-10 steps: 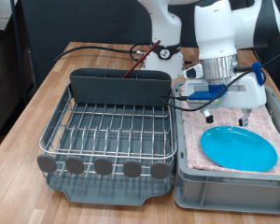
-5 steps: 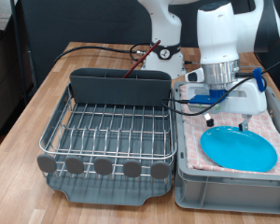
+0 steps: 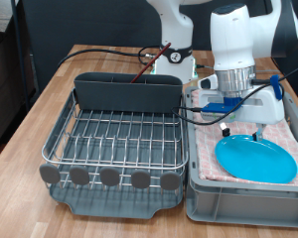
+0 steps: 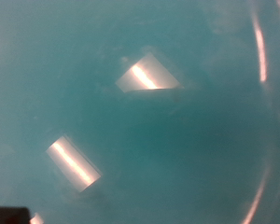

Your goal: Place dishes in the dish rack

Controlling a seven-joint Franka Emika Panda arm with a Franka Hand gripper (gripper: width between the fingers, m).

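The round light-blue plate point(image 3: 253, 159) lies flat on the pink checkered cloth in the grey bin at the exterior view's right. My gripper point(image 3: 243, 132) hangs tilted over the plate's far part, its fingers spread and just above or touching the plate. Nothing is between the fingers. The wrist view is filled by the plate's blue surface point(image 4: 177, 140) with light glints, and a dark fingertip shows at the lower left corner. The reddish-brown wooden spoon point(image 3: 144, 67) stands slanted in the caddy point(image 3: 129, 91) of the dish rack point(image 3: 114, 139). The white mug is hidden.
The grey bin point(image 3: 238, 193) with the pink checkered cloth point(image 3: 288, 129) stands right beside the rack. The rack's wire grid holds no dishes. Cables point(image 3: 109, 52) run across the wooden table point(image 3: 30, 119) behind the rack. The robot base stands at the back.
My gripper has come down a little, from above the bin to right at the plate's surface. The plate has shifted slightly to the right; the spoon and the rack have not moved.
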